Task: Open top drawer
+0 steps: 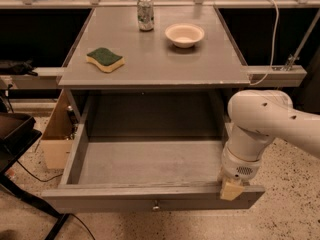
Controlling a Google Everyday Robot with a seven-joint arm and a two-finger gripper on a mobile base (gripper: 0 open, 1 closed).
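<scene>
The top drawer (150, 161) is pulled far out from under the grey table top. Its plain grey interior is empty and its grey front (100, 204) carries a small round metal knob (156, 204) at centre. My gripper (231, 189) hangs from the white arm (265, 121) at the drawer's front right corner, with a tan fingertip (231, 190) resting against the front panel's top edge.
On the grey table top (155, 59) lie a green and yellow sponge (105, 59), a drink can (145, 13) and a white bowl (184, 34). A cardboard box (55, 134) stands left of the drawer. A dark stand (15, 134) is at far left.
</scene>
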